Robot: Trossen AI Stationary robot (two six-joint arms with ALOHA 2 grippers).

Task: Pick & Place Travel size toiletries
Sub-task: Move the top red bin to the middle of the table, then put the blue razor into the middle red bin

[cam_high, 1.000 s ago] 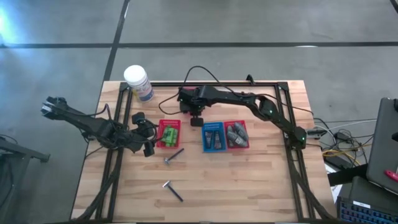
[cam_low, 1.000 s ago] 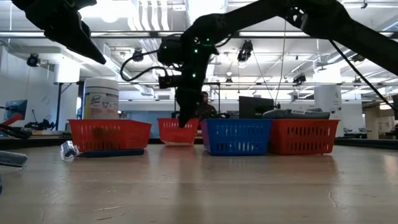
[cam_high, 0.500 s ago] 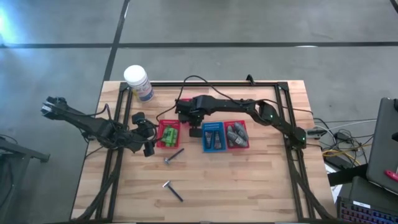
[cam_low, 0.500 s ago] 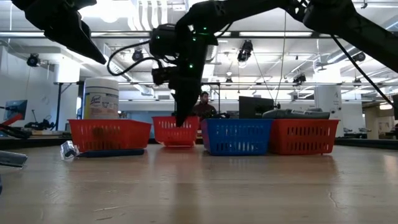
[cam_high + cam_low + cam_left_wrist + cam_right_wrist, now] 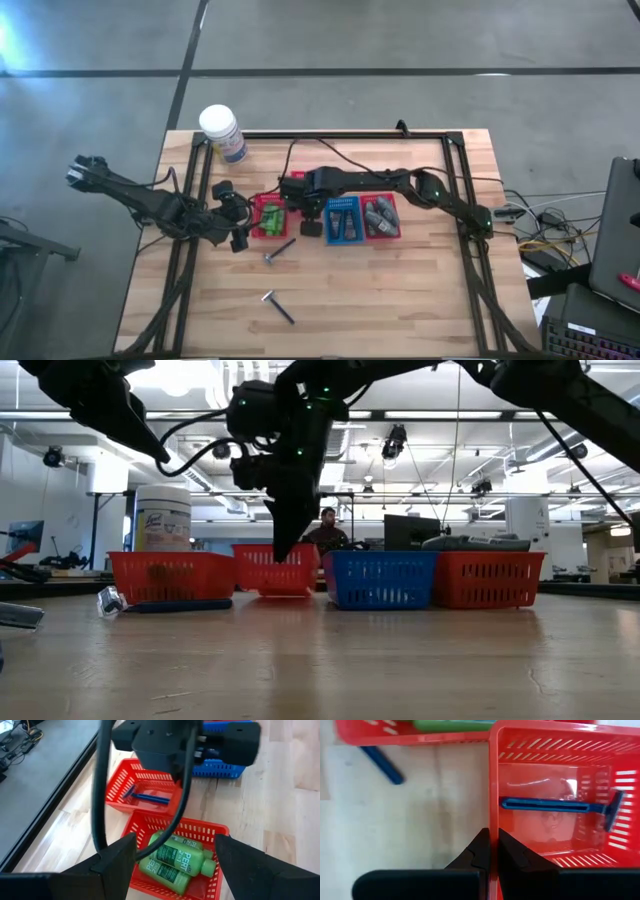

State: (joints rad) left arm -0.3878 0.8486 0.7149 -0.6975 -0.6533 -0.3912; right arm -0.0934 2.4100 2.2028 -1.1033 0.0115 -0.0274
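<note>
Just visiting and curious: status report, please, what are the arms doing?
Right gripper shut on red basket rim, one razor inside. Left gripper open beside green bottles. Two razors loose on table.

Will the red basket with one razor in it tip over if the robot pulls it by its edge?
It is probably light: the basket is thin mesh holding only one razor. Pinched by one wall in the shut right gripper, it may tilt or flex a little. The razor lies loose, so it would likely slide.
</note>
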